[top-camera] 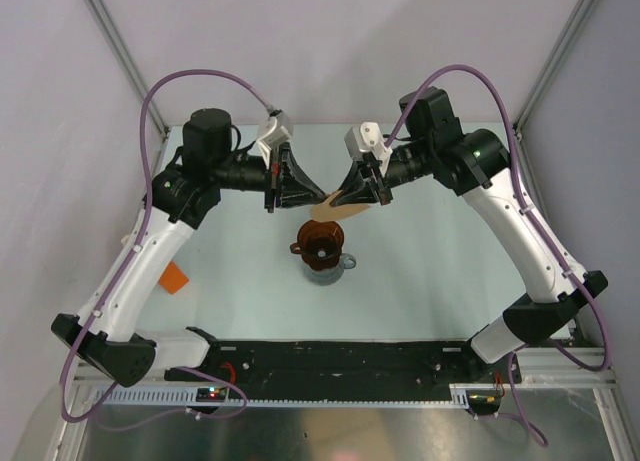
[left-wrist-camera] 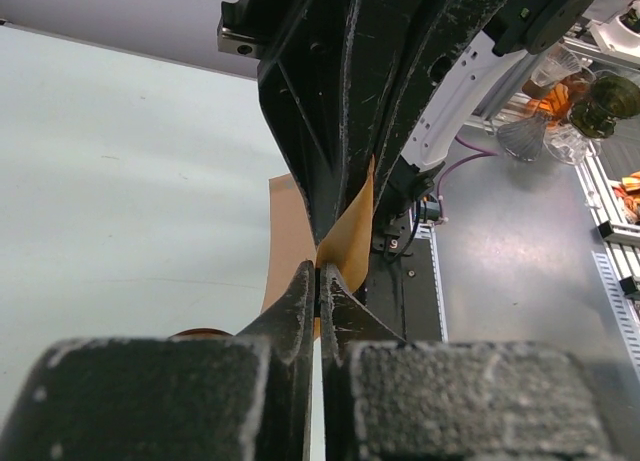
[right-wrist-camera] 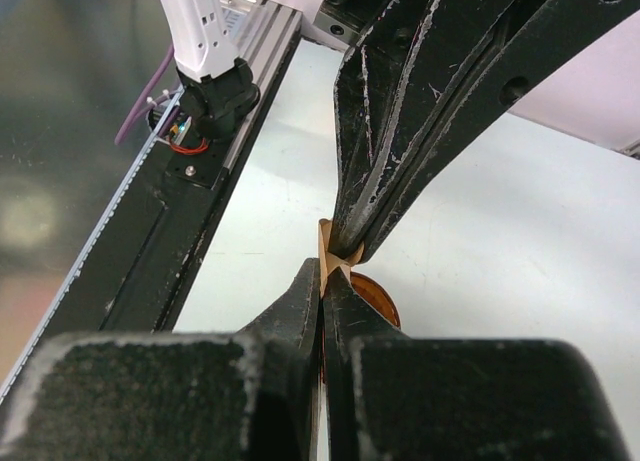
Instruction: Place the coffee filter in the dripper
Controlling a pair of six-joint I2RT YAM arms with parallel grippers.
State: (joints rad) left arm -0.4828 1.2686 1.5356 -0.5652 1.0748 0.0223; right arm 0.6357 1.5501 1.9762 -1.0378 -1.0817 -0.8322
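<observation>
Filter: coffee filter (top-camera: 338, 209), thin tan paper, pinched nearly flat, held off the counter (top-camera: 430, 271) at 12 o'clock of the reddish-brown dripper (top-camera: 320, 243) | Arms: left gripper (top-camera: 322, 195) and right gripper (top-camera: 342, 197) meet tip to tip, each clamped on the paper, forearms angled inward | Room: pale counter, small orange box (top-camera: 175, 277) at 9 o'clock, grey walls.

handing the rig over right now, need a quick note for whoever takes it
Left gripper: shut on the coffee filter, pinching one edge.
Right gripper: shut on the same filter from the opposite side.
Filter: held in the air between the two arms, above and slightly beyond the dripper, which stands mid-table.
Done: filter is up and gripped by both.
Left: lower it into the dripper and let go.
</observation>
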